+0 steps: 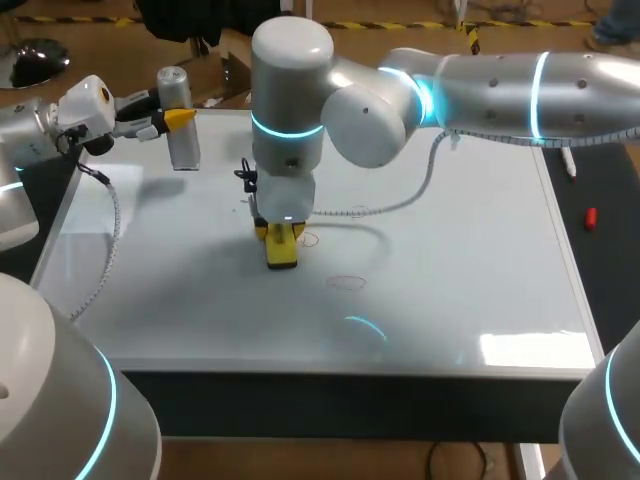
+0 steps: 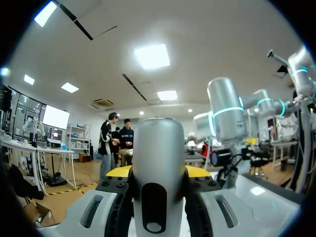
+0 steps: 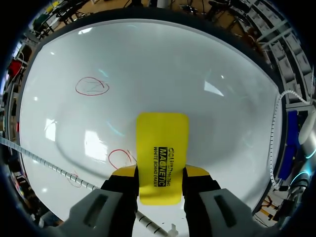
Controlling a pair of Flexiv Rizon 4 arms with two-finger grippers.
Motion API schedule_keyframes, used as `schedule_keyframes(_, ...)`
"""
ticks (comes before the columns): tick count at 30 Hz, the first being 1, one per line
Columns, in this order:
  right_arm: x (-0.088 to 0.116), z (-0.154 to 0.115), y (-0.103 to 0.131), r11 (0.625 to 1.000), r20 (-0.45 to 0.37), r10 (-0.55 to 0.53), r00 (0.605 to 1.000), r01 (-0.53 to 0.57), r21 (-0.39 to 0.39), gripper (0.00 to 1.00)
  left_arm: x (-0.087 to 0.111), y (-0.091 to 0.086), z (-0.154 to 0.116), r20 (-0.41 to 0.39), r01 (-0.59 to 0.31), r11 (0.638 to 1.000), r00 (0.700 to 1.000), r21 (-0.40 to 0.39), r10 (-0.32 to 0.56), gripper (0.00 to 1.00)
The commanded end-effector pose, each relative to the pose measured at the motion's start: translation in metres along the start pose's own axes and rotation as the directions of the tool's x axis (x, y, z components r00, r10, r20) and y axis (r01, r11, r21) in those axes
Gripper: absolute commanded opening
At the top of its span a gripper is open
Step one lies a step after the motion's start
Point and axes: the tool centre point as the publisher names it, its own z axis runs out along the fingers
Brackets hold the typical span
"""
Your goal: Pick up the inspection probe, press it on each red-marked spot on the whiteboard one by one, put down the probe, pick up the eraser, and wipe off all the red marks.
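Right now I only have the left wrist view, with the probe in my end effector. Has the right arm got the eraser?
Observer: Yes. The right end effector is shut on the yellow eraser, down by the whiteboard.
Operator: Any red marks left?
Observer: At least two: one red circle ahead of the eraser, and a second red mark right beside it.
Operator: Where is my probe?
Observer: Upright in the left end effector, near the whiteboard's far left corner.

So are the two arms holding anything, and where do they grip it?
Both are. Left fingers clamp the silver probe around its middle; right fingers clamp the yellow eraser by its long sides, near one end.
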Motion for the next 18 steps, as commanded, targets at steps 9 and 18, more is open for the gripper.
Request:
schedule_keyframes(9,0.033,0.011,0.002,0.998,-0.002,0.063,0.998,-0.063,0.000,0.00,0.001,-0.001,0.000,0.002,-0.003,1.000,1.000,0.000,0.003,0.00)
schedule_keyframes(18,0.061,0.017,0.003,0.995,-0.022,0.103,0.994,-0.103,-0.017,0.00,0.001,-0.001,0.000,0.002,-0.003,1.000,1.000,0.000,0.003,0.00)
